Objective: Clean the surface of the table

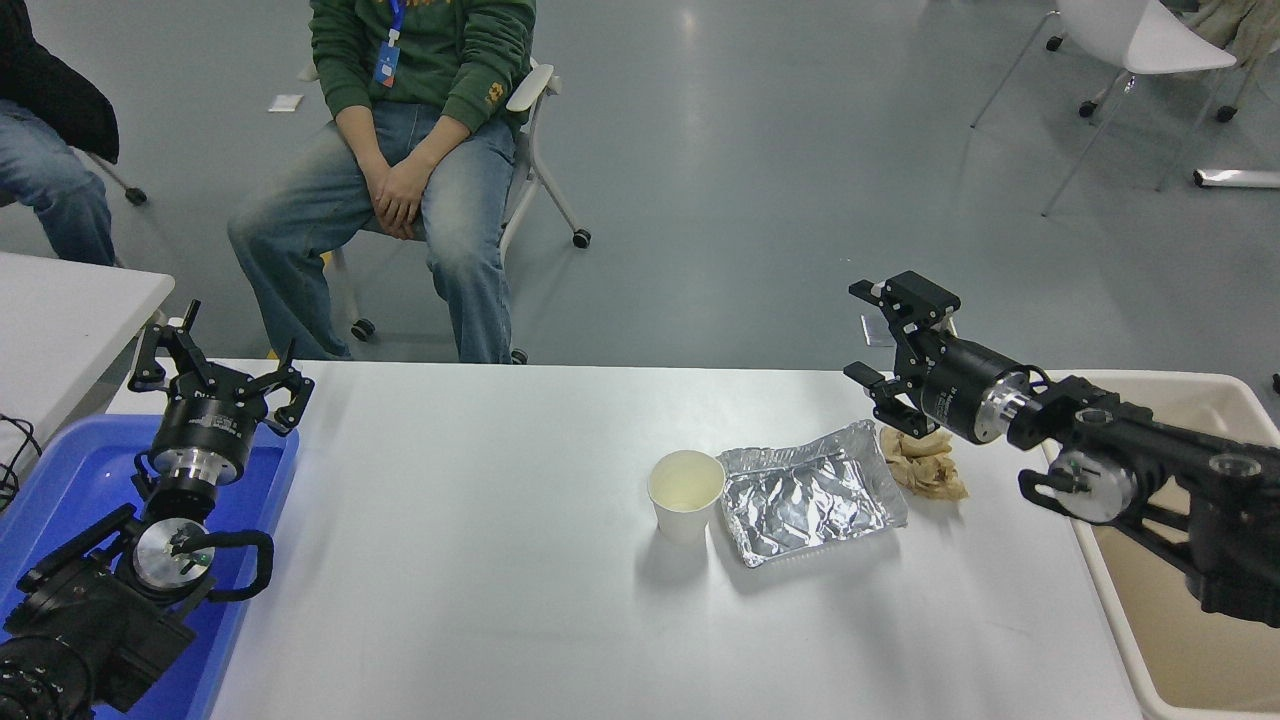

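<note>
While our left gripper [215, 375] is idling open over the blue tray [60, 475], our right gripper [885, 340] is hovering open above the crumpled brown paper [925, 465] beside the foil bag [810, 490] and paper cup [685, 493] on the table surface [480, 580].

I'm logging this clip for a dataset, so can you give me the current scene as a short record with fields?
surface: white table surface
litter: paper cup, upright; foil bag right of it; crumpled brown paper by the bag's right edge
right gripper: open, above the brown paper's far side, holding nothing
left gripper: open, parked over the blue tray
bin: beige tub off the table's right end
people: two people seated beyond the far edge
</note>
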Motion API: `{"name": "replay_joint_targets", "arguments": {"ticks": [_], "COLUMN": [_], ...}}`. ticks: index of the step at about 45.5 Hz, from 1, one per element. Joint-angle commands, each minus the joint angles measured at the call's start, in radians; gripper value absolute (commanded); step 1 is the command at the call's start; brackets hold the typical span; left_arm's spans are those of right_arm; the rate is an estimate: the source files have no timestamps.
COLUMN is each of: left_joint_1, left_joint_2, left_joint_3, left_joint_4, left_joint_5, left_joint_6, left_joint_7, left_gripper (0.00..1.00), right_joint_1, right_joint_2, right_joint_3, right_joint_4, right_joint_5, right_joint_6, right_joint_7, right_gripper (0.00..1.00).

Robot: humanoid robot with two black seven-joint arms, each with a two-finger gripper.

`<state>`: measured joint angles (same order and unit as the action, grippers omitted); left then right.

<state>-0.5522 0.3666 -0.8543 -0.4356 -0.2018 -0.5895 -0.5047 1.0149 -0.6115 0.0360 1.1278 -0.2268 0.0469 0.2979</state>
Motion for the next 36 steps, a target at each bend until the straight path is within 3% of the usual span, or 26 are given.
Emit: {"name": "replay_joint_targets", "arguments": {"ticks": [1, 15, 19, 26, 36], "left_joint_1": [0.000, 0.000, 0.000, 0.000, 0.000], "left_joint_2": [0.000, 0.000, 0.000, 0.000, 0.000], "left_joint_3": [0.000, 0.000, 0.000, 0.000, 0.000], "left_joint_4": [0.000, 0.000, 0.000, 0.000, 0.000], "left_joint_5": [-0.001, -0.001, -0.001, -0.001, -0.001], "left_joint_6": [0.000, -0.001, 0.000, 0.000, 0.000], "left_joint_7": [0.000, 0.000, 0.000, 0.000, 0.000], "left_gripper": [1.00, 1.00, 1.00, 1.00, 1.00], "right_joint_1": [0.227, 0.485, 0.540, 0.600, 0.651], "right_joint_2": [-0.031, 0.091, 0.160, 0.286, 0.410], "right_joint_3": [-0.257, -0.556, -0.634, -0.702, -0.755], "right_joint_4": [0.107, 0.147, 0.145, 0.144, 0.139], "right_joint_5": [-0.055, -0.304, -0.341, -0.293, -0.307], "right_joint_6": [-0.010, -0.009, -0.001, 0.016, 0.025], "right_joint_7": [-0.013, -0.028, -0.123, -0.427, -0.430], "right_gripper": [1.00, 0.99, 0.99, 1.00, 0.99]}}
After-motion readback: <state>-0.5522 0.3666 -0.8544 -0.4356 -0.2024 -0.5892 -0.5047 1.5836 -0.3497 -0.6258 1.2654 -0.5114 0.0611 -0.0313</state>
